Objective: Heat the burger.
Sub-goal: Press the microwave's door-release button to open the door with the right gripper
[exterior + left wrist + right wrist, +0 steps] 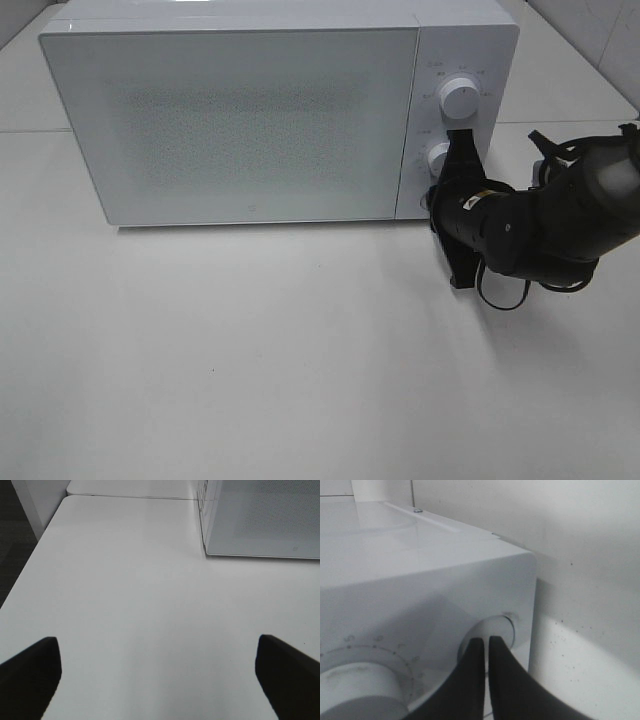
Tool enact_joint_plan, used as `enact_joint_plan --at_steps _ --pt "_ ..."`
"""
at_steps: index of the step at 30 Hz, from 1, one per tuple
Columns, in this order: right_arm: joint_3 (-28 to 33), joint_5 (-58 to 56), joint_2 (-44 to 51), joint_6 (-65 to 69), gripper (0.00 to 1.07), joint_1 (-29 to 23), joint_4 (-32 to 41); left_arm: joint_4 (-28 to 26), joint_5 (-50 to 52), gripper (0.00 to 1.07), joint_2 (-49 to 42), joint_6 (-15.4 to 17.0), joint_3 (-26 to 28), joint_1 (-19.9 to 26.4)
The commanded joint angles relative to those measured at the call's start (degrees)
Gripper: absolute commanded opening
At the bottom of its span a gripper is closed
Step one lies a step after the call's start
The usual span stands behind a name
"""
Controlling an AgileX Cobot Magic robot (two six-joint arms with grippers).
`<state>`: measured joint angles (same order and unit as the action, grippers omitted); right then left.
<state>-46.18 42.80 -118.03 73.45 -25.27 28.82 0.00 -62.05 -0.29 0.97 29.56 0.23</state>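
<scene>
Burger is not in sight from where I stand: nothing of bun or patty shows on the desk (250, 360), and the microwave (440, 50) has its speckled door (240, 120) shut flat, too frosted to see through, so I cannot say whether it sits inside or how it looks. The right claw (484, 642), pressed together into one narrow tip, is at the round button (496, 626) in the lower corner of the control panel, below the lower knob (437, 157); my guess is that this is the door release. To do it well, I'd push straight in along the button's axis, dead centre, so the tip doesn't skid off the rim, and keep the arm out of the door's swing. The left claw (157, 672) hovers spread wide over bare desk, holding nothing
</scene>
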Motion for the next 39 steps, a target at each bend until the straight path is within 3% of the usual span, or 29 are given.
enact_joint_plan --at_steps 1,15,32,39 --pt "-1.03 4.24 0.17 -2.98 0.00 0.11 1.89 0.00 0.86 0.98 -0.63 0.23 -0.06 0.11" --pt "-1.55 12.38 0.17 -7.39 0.00 0.11 7.28 0.00 0.86 0.98 -0.63 0.23 -0.06 0.11" --pt "-9.57 24.47 -0.34 -10.03 0.00 0.80 8.19 0.00 0.86 0.98 -0.63 0.23 -0.06 0.11" --pt "-10.31 27.10 -0.34 -10.89 0.00 1.49 8.37 0.00 0.86 0.98 -0.63 0.23 -0.06 0.11"
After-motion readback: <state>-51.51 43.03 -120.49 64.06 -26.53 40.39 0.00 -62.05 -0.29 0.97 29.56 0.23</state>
